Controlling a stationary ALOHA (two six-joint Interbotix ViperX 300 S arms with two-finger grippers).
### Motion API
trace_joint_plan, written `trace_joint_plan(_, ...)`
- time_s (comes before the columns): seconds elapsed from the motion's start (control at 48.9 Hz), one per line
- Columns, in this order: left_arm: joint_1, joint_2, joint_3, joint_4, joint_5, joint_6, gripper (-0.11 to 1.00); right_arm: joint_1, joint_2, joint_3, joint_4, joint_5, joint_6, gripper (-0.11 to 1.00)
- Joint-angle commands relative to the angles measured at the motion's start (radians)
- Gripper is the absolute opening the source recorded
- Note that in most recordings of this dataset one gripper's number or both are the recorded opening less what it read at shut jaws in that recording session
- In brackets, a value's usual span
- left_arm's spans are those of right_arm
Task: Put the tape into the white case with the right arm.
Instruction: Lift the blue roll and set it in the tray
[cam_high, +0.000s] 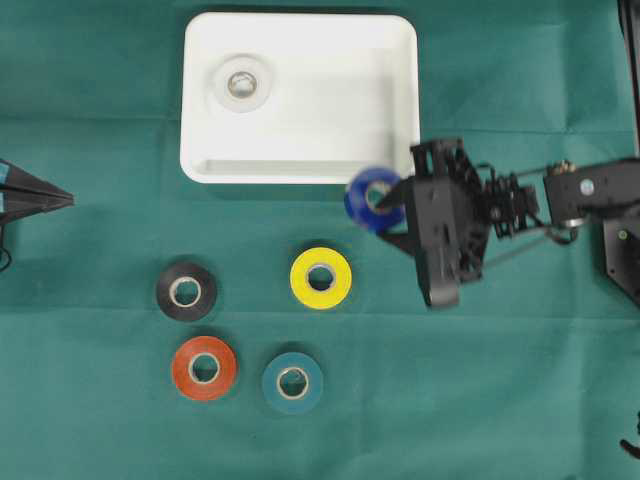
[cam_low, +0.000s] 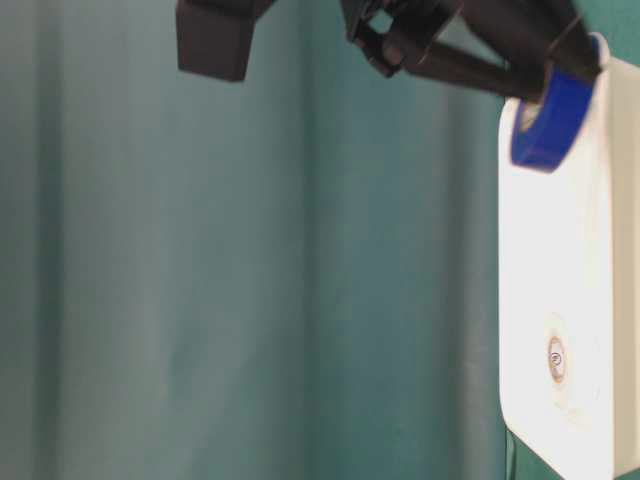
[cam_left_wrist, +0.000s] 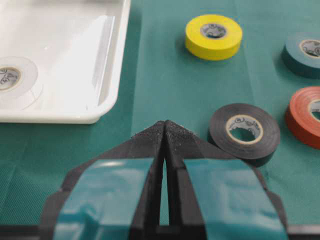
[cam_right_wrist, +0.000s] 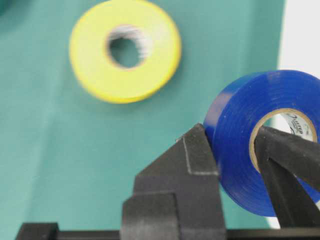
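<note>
Overhead: white case holds one roll, probably white.

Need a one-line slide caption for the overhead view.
Right gripper carries blue tape at the white case rim; four rolls wait on the cloth.

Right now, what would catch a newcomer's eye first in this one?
The blue tape roll pinched in the right hand, hanging over the white case's lower right corner. A white roll already lies in the case's upper left. Below it, yellow, black, orange and teal rolls lie on green cloth.
</note>
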Motion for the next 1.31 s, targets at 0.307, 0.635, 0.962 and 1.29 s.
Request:
trace_joint_plan(0.307,0.003,0.008,-0.009,-0.002,-0.009,0.0,0.0,-0.167,-0.002,0.02,-0.003,-0.115,-0.002,0.03)
trace_joint_plan(0.635,0.003,0.008,-0.011,-0.002,-0.009,0.0,0.0,-0.19,0.021,0.029,-0.002,-0.146,0.0,0.03)
trace_joint_plan(0.962,0.003,0.008,-0.009,-0.002,-0.009,0.0,0.0,-0.192,0.034,0.029,-0.002,-0.158,0.0,0.18)
trace_joint_plan(1.29,0.003,0.008,-0.011,-0.002,-0.009,0.0,0.0,-0.192,0.031,0.038,-0.003,-0.153,0.0,0.5)
